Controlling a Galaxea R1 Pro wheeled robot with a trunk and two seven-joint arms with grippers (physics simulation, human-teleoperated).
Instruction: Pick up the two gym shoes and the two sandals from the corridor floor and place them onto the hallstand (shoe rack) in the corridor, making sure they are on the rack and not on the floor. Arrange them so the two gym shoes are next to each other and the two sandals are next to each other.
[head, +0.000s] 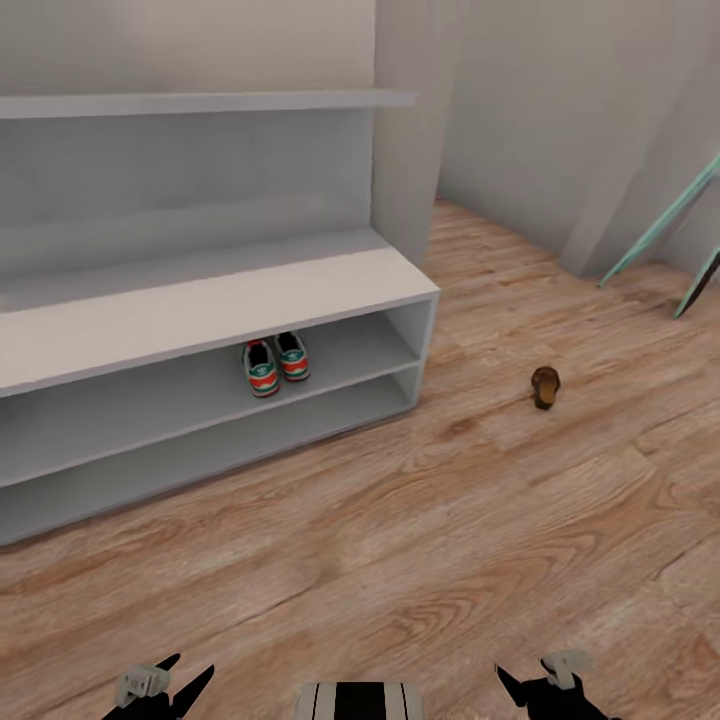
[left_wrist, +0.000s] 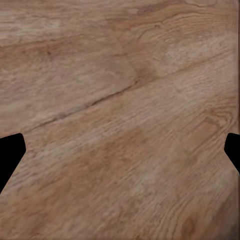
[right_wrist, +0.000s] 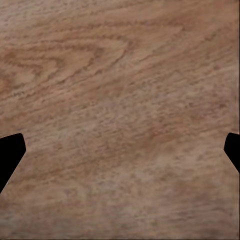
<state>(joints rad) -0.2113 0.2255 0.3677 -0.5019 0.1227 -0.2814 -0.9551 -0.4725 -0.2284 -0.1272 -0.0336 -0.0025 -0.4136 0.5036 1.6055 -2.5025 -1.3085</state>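
Note:
Two gym shoes, white with green stripes and orange-red heels, stand side by side on the upper open tier of the pale grey hallstand. One brown sandal lies on the wood floor to the right of the rack. The other sandal is out of view. My left gripper and right gripper sit low at the head view's bottom edge, both far from the shoes. Each wrist view looks down on bare planks, with the black fingers spread wide and nothing between them.
A wall corner rises just right of the rack. Two teal slanted legs lean at the far right. Open plank floor stretches between me, the rack and the sandal.

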